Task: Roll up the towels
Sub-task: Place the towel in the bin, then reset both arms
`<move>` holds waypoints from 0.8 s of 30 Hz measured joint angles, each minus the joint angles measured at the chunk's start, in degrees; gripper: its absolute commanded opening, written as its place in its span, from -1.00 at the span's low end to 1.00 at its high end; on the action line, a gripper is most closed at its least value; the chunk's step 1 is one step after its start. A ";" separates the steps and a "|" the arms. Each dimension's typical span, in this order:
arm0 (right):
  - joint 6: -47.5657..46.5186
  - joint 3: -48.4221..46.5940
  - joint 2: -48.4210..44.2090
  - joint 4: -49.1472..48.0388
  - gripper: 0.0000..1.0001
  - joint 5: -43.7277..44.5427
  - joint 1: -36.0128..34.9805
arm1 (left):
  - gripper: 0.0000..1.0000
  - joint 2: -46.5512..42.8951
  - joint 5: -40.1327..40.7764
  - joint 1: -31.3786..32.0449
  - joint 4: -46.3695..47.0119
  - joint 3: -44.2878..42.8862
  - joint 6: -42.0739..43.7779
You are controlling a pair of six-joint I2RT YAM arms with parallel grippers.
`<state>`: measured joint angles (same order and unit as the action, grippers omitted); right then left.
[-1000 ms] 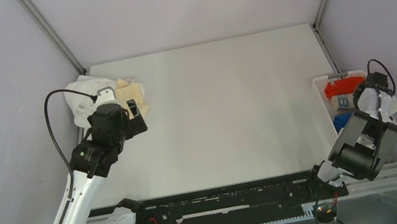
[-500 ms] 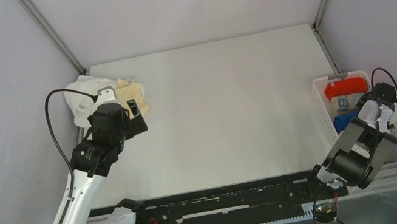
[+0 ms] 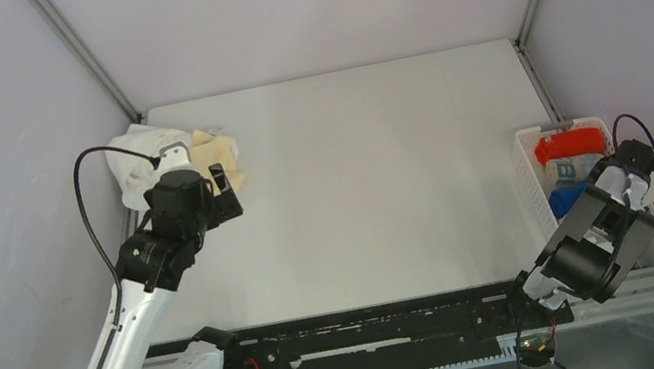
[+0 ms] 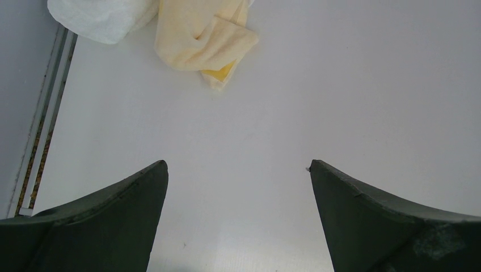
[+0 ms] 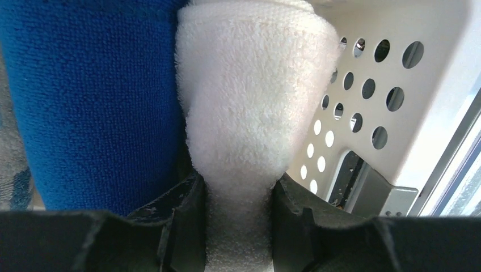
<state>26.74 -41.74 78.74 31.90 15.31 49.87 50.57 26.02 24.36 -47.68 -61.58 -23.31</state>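
A: The right gripper [image 5: 238,194] is clamped on the near end of the white roll [image 5: 249,96], with both fingers pressed into the terry. What does setting it down well call for?

B: As I judge it, a straight, slow lowering, so the wrap stays tight. The roll runs out just ahead of the fingers. On the left side of the wrist view it touches the blue roll [image 5: 91,96]. On the right side there is a gap, then the perforated wall of the basket [image 5: 391,73].

A: So lean it which way?

B: Against the blue roll, probably, since that neighbour can brace it. The jaws should part only once the roll is seated. Terry clings to pads, so backing straight out should avoid dragging the tail loose.

A: And farther out?

B: Seen from above, a patterned towel [image 3: 564,169] and a red towel [image 3: 568,143] fill the basket beyond the gripper. That leaves only the near corner free.

A: The other arm?

B: The left gripper [image 4: 237,167] hangs over the table [image 4: 351,85] with its fingers spread wide and nothing in them. The cream towel [image 4: 201,39] lies crumpled ahead of it, slightly to its left. It touches a loose white towel [image 4: 99,17] farther left. Both look unrolled.
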 measured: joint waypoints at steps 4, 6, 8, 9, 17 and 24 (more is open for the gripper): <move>0.15 -0.02 0.24 -0.13 -0.43 0.04 0.00 | 1.00 -0.04 0.26 -0.07 0.11 0.22 0.00; 0.28 -0.02 0.00 -0.04 -0.25 0.22 0.00 | 1.00 -0.11 0.42 -0.07 0.24 0.76 0.00; 0.42 -0.02 -0.74 0.17 -0.07 0.44 0.00 | 1.00 -0.09 0.42 -0.07 0.24 1.07 0.00; 0.48 0.00 -1.42 0.35 0.01 0.66 0.00 | 1.00 -0.09 0.42 -0.07 0.24 1.16 0.00; 0.72 0.02 -10.47 1.57 0.50 1.64 0.39 | 1.00 -0.11 0.39 -0.11 0.37 1.16 0.00; 0.98 0.15 -11.80 2.03 0.58 1.92 0.37 | 1.00 -1.03 0.39 -0.11 0.42 1.16 0.00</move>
<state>27.73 -41.58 66.94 33.93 17.23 50.24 49.54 26.41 24.25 -47.27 -60.42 -23.31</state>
